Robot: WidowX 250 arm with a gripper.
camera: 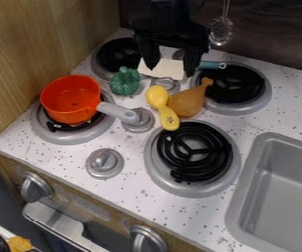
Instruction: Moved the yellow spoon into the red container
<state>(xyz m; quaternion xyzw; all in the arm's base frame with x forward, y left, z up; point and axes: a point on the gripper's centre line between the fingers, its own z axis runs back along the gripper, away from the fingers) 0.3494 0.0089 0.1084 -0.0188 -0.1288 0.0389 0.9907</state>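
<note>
In the camera view, a red toy saucepan (72, 105) is sitting upright on a black coil burner, its gray handle pointing right. The yellow spoon (158, 96), the thing to be moved, is lying outside the saucepan, to its right and just beyond the handle's tip, bowl end farther back. The black tool (171, 65) is hanging above and to the right of the saucepan, its two fingers standing wide apart. A brown toy drumstick (187, 102) is lying to the saucepan's right, past the spoon and close against it. A dark green toy vegetable (125, 81) is resting near the saucepan, to its right and slightly farther back. The white speckled table (68, 162) is extending around the saucepan, with a gray sink (244, 194) lying well apart at lower right of the pan.
</note>
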